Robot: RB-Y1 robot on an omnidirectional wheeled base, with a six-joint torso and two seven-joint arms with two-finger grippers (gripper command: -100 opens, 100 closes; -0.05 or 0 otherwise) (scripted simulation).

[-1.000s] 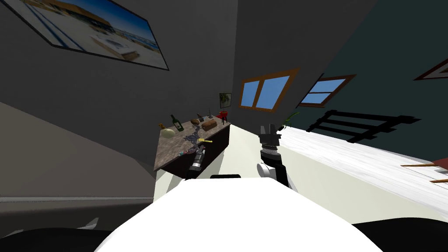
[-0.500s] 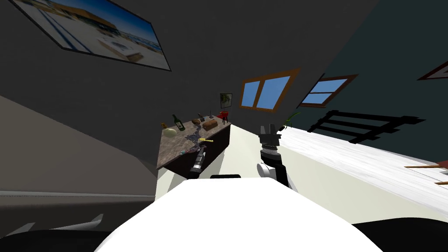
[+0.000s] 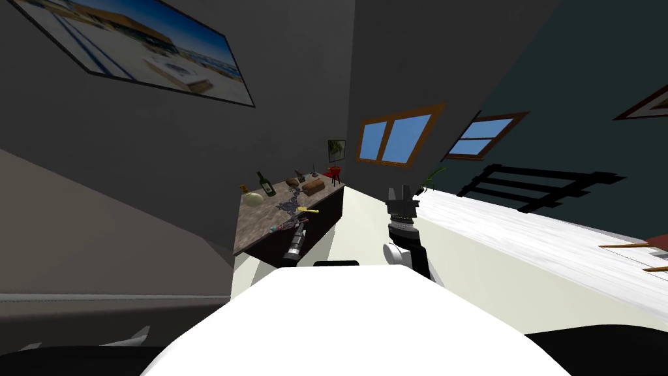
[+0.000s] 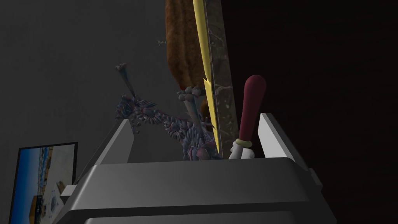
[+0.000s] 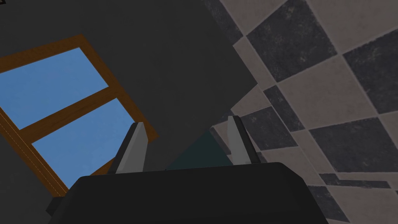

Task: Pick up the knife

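Maroon handle (image 4: pixel 252 109), likely knife's, sits between spread fingers of left gripper (image 4: pixel 195 120) at counter (image 3: pixel 261 222) edge. Nothing gripped yet; closing and lifting remain. Right gripper (image 3: pixel 399 193) open, idle.

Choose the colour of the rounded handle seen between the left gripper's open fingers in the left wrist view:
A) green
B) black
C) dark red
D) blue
C: in the left wrist view the handle seen between the left gripper's fingers is dark red, with a yellow ring near its base, and it stands close to one finger.
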